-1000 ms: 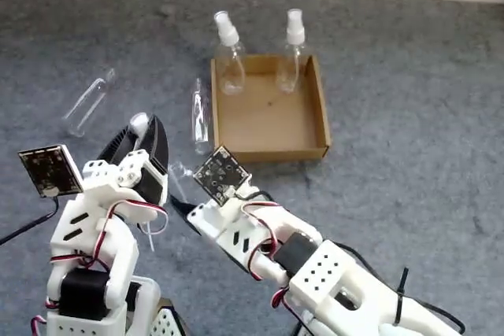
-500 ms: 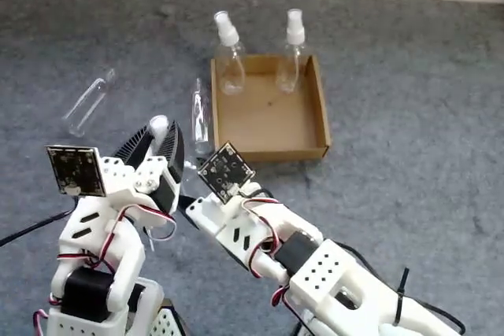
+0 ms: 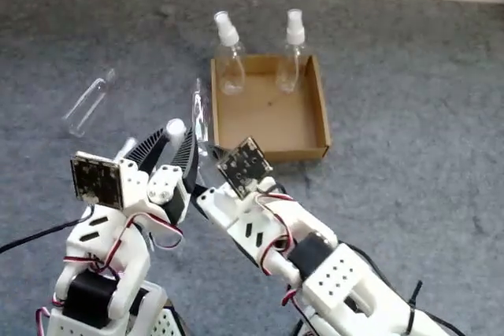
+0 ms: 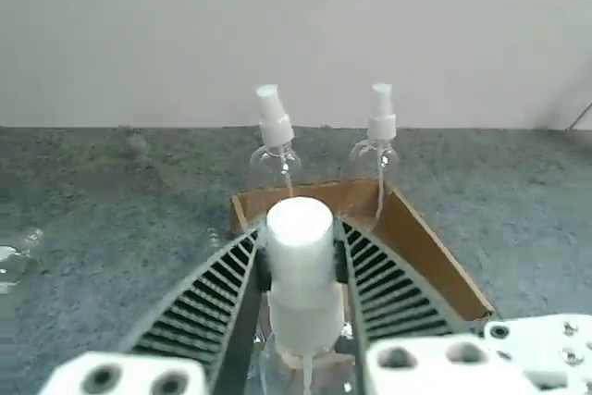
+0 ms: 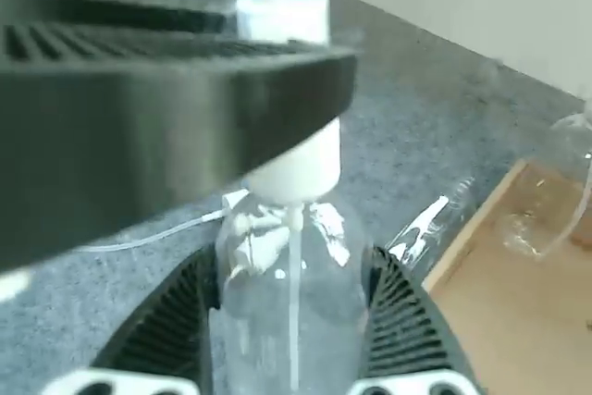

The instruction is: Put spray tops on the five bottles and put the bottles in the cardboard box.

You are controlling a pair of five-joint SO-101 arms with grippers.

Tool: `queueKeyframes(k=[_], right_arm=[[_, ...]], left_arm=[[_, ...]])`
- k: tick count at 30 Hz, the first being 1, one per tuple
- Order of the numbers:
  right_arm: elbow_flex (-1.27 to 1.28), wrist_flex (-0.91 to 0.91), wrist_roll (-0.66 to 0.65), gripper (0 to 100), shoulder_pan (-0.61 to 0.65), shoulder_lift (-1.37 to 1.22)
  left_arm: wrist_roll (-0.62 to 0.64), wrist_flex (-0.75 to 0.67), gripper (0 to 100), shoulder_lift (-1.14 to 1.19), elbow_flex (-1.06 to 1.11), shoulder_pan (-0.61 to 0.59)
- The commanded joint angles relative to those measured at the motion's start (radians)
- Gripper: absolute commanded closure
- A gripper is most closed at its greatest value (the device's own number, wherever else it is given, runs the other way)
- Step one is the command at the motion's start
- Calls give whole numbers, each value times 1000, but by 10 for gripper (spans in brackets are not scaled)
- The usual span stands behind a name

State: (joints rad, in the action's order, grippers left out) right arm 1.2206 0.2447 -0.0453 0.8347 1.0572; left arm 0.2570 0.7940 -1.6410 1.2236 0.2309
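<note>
Spray top (image 4: pixel 299 277) clamped in left hand (image 4: pixel 299 245), over bottle (image 5: pixel 291 307)

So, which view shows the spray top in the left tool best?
The left wrist view: the spray top sits centred, unblocked, in the left tool. In the right wrist view a dark finger crosses it; the high view catches its white tip.

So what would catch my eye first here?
Just short of the cardboard box, the left pincer holds a white spray top at the mouth of a clear bottle gripped by the right pincer. Two capped bottles stand at the box's far end.
</note>
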Motion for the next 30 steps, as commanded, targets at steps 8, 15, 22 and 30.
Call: queueKeyframes(k=[8,15,22,30], right_arm=[[-67,90,11,995,-16,168],[-68,88,12,995,-107,65],[-104,87,12,995,-125,33],[-165,93,5,995,-168,31]], left_arm=[[-12,11,986,13,10,28],[-28,12,985,2,4,24],[-110,12,889,2,4,27],[-109,114,807,1,-54,19]])
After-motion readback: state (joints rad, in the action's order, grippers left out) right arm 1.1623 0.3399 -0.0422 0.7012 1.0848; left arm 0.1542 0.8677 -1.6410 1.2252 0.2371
